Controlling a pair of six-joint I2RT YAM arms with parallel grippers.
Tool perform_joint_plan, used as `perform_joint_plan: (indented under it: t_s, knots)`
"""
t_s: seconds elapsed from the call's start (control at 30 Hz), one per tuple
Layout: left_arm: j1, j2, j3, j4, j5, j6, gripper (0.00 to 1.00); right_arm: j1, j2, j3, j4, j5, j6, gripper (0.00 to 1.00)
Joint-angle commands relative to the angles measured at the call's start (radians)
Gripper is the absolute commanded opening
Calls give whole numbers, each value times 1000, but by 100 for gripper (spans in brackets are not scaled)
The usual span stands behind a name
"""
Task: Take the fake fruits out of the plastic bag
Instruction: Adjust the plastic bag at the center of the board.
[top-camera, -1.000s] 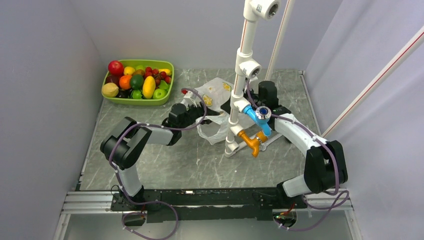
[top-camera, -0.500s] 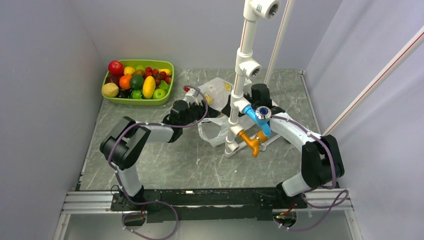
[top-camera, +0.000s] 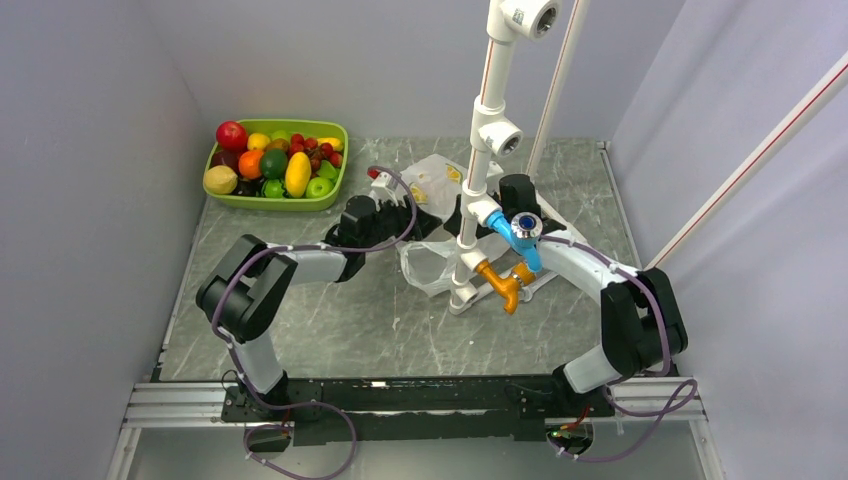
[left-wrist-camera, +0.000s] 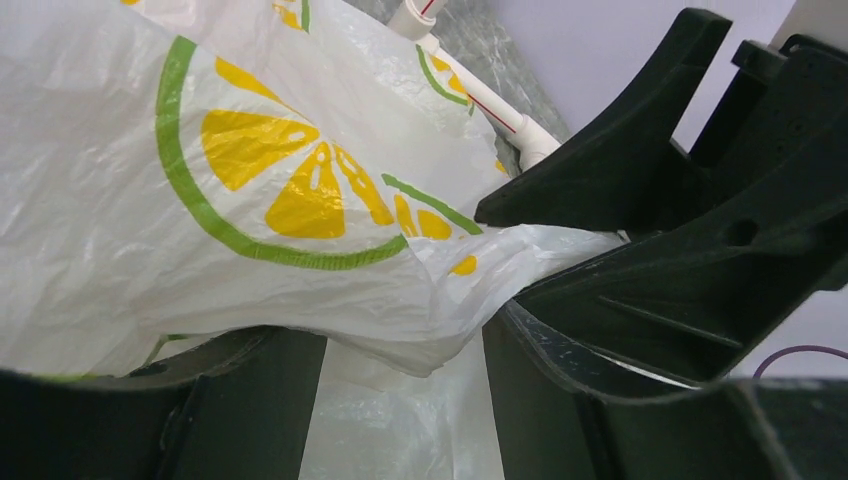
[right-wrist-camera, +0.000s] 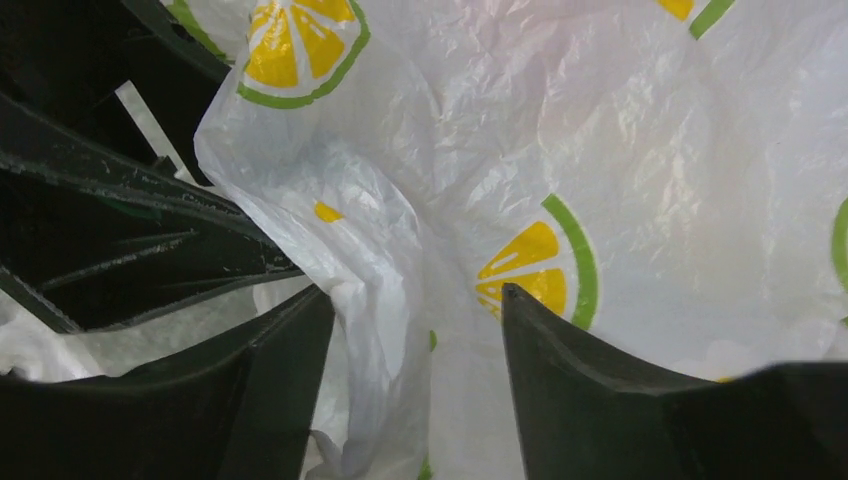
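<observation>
The plastic bag (top-camera: 432, 182), thin white film printed with lemon slices, lies crumpled mid-table beside the white pipe stand. My left gripper (top-camera: 404, 200) reaches into it from the left. In the left wrist view this gripper (left-wrist-camera: 400, 400) stands open, with loose bag film (left-wrist-camera: 300, 200) draped over and between its fingers. My right gripper (right-wrist-camera: 415, 340) comes in from the right, open, with a hanging fold of the bag (right-wrist-camera: 375, 300) between its fingers. The two grippers nearly meet. No fake fruit shows through the film. A bright red apple (top-camera: 231, 134) and a dull yellow round fruit (top-camera: 220, 180) lie in the tray.
A lime-green tray (top-camera: 330, 130) with several mixed fruits stands at the back left. A white pipe stand (top-camera: 482, 130) with blue (top-camera: 503, 231) and orange (top-camera: 500, 282) fittings rises just in front of the bag and hides the right gripper from above. Grey walls close in on both sides.
The right arm has lowered into the bag and its jaws have narrowed somewhat. The left gripper has shifted slightly toward the back. The bag has barely moved.
</observation>
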Motion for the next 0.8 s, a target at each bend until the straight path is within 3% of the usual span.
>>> perform_joint_plan:
  t_s: [0.0,0.17,0.4,0.6,0.77]
  knots:
    - [1,-35,32,20,17,4,62,8,28,34,76,47,19,52]
    - [-3,-100,-56,34,4,16,62,7,10,73,85,-5,104,0]
    - [-40,-234,-274,113,-1,43,65,-16,-29,37,205,-170,226,0]
    - [-105,-403,-440,109,-182,92,65,-71,1,22,298,-401,311,0]
    - [-104,-461,-461,77,-263,89,65,-74,-30,-6,279,-427,287,0]
